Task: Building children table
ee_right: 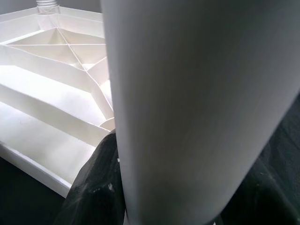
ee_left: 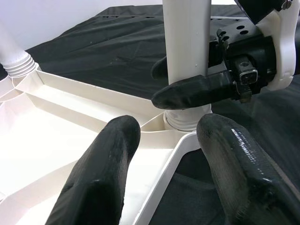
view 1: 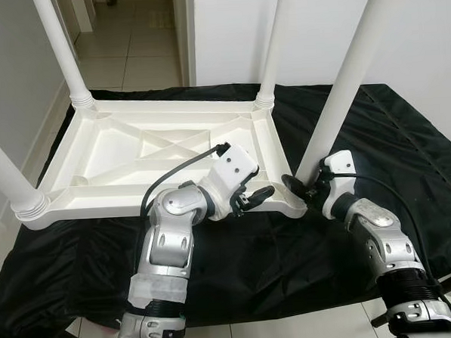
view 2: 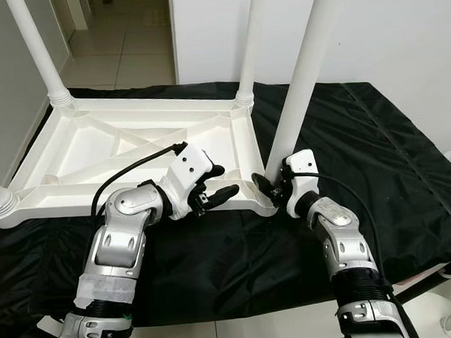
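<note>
A white plastic tabletop [view 1: 119,152] lies upside down on a black cloth. Legs stand in its far-left [view 1: 60,49], far-right [view 1: 274,53] and near-left [view 1: 6,177] corners. The near-right leg [view 1: 343,95] leans slightly and its base sits in the near-right corner socket. My right gripper [view 1: 302,186] is shut on that leg just above the socket; a finger [ee_left: 197,91] crosses the leg [ee_left: 186,47] in the left wrist view. My left gripper [view 1: 257,197] is open over the tabletop's near rim, just left of that corner, its fingers [ee_left: 105,173] holding nothing.
The black cloth [view 1: 405,129] covers a low surface that ends just in front of my arms. A white wall rises behind it. A doorway onto a tiled floor [view 1: 128,38] lies at the back left.
</note>
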You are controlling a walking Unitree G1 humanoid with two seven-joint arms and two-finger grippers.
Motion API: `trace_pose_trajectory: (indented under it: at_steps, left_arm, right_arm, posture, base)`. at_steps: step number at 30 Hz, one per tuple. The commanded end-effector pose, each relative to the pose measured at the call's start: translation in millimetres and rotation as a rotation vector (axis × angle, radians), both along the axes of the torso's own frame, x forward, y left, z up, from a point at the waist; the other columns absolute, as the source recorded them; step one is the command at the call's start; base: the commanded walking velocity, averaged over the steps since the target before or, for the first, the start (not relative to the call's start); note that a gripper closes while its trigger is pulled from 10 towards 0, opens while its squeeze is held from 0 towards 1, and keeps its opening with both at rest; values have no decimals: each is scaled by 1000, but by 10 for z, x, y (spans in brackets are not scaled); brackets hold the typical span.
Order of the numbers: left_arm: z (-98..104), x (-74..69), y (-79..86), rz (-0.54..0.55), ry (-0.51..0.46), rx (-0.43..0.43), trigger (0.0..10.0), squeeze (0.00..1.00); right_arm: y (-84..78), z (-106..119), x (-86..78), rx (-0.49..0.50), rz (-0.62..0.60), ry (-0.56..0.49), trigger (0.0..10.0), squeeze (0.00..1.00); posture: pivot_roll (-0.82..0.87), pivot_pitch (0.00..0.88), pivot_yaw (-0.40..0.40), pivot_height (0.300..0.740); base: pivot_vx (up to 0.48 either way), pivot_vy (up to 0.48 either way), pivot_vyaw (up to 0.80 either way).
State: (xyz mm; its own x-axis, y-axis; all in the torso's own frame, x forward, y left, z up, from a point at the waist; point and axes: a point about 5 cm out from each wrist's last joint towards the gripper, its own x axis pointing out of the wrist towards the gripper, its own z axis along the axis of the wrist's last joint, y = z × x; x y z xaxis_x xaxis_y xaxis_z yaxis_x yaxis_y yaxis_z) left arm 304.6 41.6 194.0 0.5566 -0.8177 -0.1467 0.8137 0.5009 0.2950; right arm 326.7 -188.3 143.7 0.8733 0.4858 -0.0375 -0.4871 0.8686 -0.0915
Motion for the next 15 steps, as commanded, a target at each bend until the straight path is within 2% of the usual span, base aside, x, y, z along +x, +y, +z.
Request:
trace_pose_trajectory:
  at_steps: [1,9,15]
  left_arm:
    - [80,126,34,269,-87,-60,10000,0]
    - [54,106,34,265,-76,-59,10000,0]
    - [31,97,32,265,-66,-59,10000,0]
  right_arm:
    - [60,-115,-20,26,4,52,10000,0]
    - [107,-17,-35,41,-59,-3,10000,0]
    - [158,-3,-54,26,-130,-3,10000,0]
  posture:
    - [-40,6,-36,740]
    - [-55,26,-34,740]
    - [-62,36,-31,740]
  base:
    - [0,0,0]
    - [0,0,0]
    - [0,0,0]
